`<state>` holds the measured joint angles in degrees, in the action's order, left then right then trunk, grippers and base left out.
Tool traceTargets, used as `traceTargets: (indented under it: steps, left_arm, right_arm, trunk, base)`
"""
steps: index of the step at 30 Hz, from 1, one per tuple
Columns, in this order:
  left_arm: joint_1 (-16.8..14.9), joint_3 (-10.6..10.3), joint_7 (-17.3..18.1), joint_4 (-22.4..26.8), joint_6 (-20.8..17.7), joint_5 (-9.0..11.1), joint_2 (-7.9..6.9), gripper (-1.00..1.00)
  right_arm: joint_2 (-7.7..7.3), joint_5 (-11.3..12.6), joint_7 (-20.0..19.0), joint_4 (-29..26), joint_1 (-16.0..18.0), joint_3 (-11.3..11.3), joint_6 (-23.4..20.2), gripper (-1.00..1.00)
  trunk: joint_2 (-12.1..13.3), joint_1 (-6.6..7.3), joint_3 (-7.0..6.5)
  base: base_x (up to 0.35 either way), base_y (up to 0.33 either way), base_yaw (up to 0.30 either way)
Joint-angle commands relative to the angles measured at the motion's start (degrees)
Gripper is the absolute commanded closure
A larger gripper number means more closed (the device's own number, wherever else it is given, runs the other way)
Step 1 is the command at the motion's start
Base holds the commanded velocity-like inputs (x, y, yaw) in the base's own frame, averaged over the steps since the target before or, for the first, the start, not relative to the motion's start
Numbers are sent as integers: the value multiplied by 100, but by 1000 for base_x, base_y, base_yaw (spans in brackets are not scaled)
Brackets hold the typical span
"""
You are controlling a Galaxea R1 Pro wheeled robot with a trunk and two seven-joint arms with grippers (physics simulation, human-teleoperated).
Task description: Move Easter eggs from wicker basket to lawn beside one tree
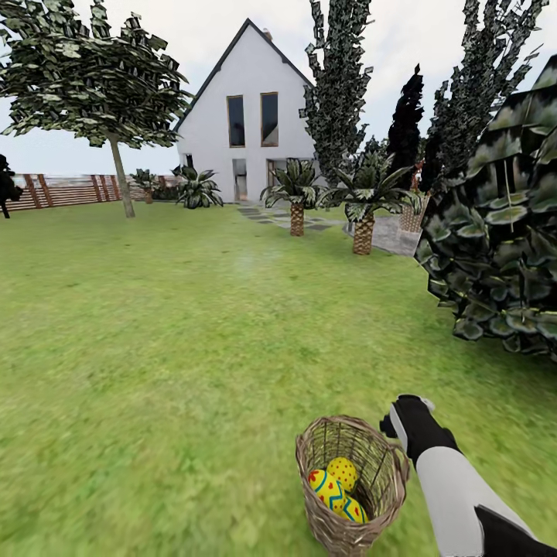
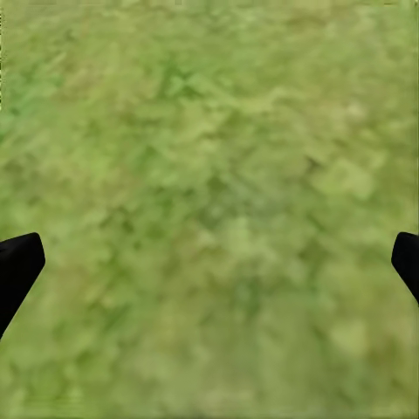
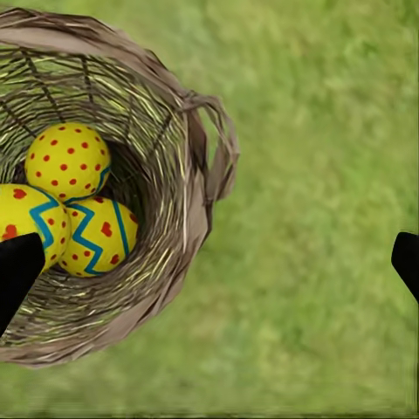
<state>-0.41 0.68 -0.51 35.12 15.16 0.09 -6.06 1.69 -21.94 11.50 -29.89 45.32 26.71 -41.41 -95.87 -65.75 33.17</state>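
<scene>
The wicker basket [image 1: 352, 483] stands on the lawn [image 1: 193, 348] close in front of me, with three yellow Easter eggs [image 1: 337, 486] lying inside. My right gripper [image 1: 404, 418] hovers just beside the basket's right rim. In the right wrist view the gripper [image 3: 209, 266] is open, one fingertip [image 3: 17, 271] over the eggs [image 3: 68, 161] in the basket [image 3: 188, 201] and the other over grass. My left gripper [image 2: 209, 266] is open above bare lawn [image 2: 209, 131]. The tree is in view ahead on the left.
A large dark leafy bush [image 1: 503, 232] crowds the right side near the basket. Small palms [image 1: 363, 209] and a white house [image 1: 247, 116] stand far ahead. A brown slat fence [image 1: 62, 189] closes the garden at far left. Open grass stretches left and ahead.
</scene>
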Motion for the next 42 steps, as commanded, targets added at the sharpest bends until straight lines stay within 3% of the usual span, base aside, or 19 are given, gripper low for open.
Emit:
traceTargets:
  steps: [1, 4, 7, 8, 10, 15, 20, 26, 32, 42]
  left_arm:
    - [-3, 2, -3, 56, 13, 2, -1, -100]
    - [-3, 142, 3, 472, -51, 119, -1, -100]
    - [2, 633, 7, 1117, -393, 273, 4, -100]
    - [20, 876, 12, 1574, -703, 311, 6, -100]
    - [59, 1113, 23, 2287, -1212, 347, 7, -100]
    - [94, 1312, 30, 3520, -1945, 360, 39, -100]
    - [99, 1359, 32, 4243, -2525, 361, 55, -100]
    - [102, 1367, 27, 4470, -2724, 355, 67, -100]
    - [105, 1360, 25, 4501, -2757, 339, 72, -100]
    - [103, 1356, 33, 4466, -2755, 334, 68, -100]
  right_arm:
    - [7, 7, 21, 0, 10, 28, -39, -100]
    - [5, 2, 25, 37, 50, 24, -115, -100]
    - [-2, -3, 26, 92, 64, 21, -138, -100]
    - [-6, -6, 27, 110, 67, 20, -145, -100]
    - [-8, -8, 27, 125, 71, 19, -151, -100]
    - [-12, -11, 27, 135, 156, 18, -160, -100]
    - [-11, -12, 27, 140, 374, 15, -172, -100]
    - [-13, -12, 29, 176, 695, 10, -282, -100]
    - [-66, -19, 77, 510, 1081, 15, -535, -100]
    - [-193, -21, 267, 754, 1259, 18, -577, -100]
  trunk:
    - [-45, -22, 25]
    - [-165, -88, 78]
    - [-285, -154, 132]
    - [-325, -176, 150]
    - [-405, -220, 186]
    - [-606, -330, 276]
    - [-807, -439, 366]
    - [-847, -461, 384]
    - [-1087, -593, 491]
    - [-1488, -813, 671]
  base:
    - [0, 0, 0]
    - [0, 0, 0]
    - [0, 0, 0]
    - [0, 0, 0]
    - [0, 0, 0]
    - [0, 0, 0]
    - [0, 0, 0]
    - [0, 0, 0]
    - [0, 0, 0]
    - [0, 0, 0]
